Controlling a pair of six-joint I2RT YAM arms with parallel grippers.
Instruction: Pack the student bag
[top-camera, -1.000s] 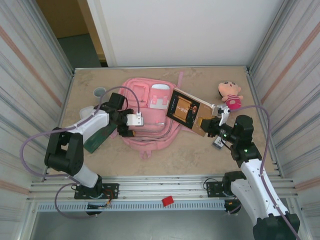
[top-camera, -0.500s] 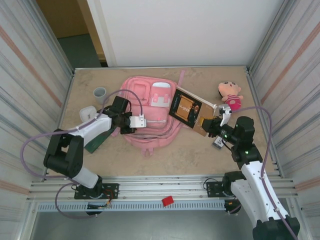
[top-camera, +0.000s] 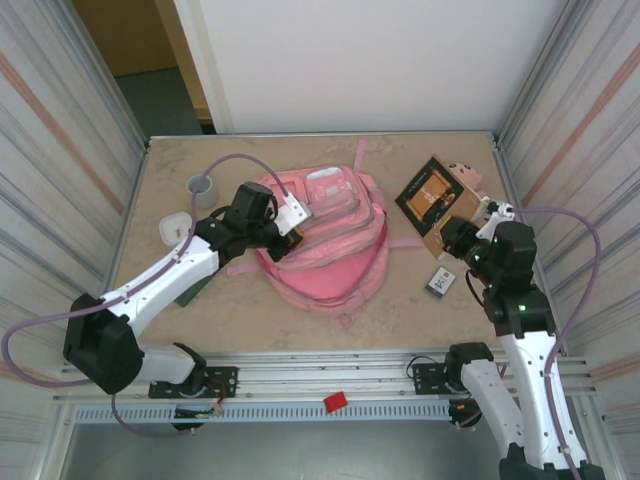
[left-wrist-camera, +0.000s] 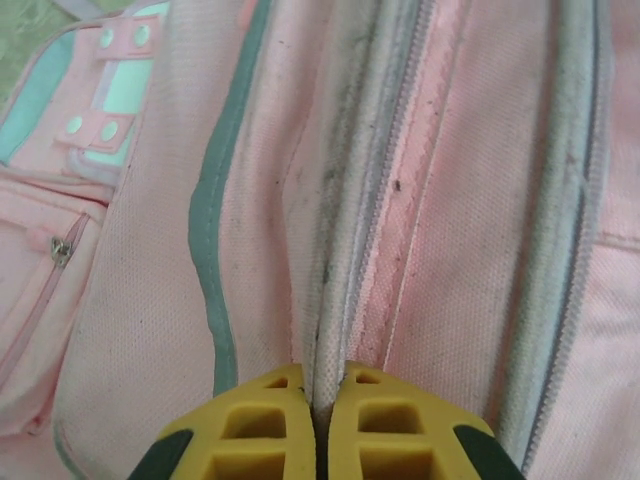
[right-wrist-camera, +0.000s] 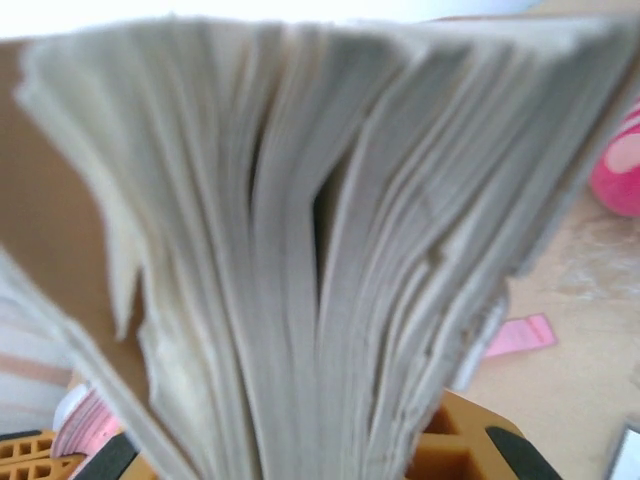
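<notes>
While our left gripper pinches a fold of the pink bag beside a zip, its yellow fingers are squeezed together on the cloth. We see the bag lying in the middle of the table. Our right gripper is clamped on a thick book, held at 2 o'clock from the bag and apart from it. The book hides most of a little doll behind it. A grey cup stands at 10 o'clock and a white box sits at 9 o'clock. A small packet lies at 4 o'clock, just beside our right arm. A green thing peeks out under our left arm.
</notes>
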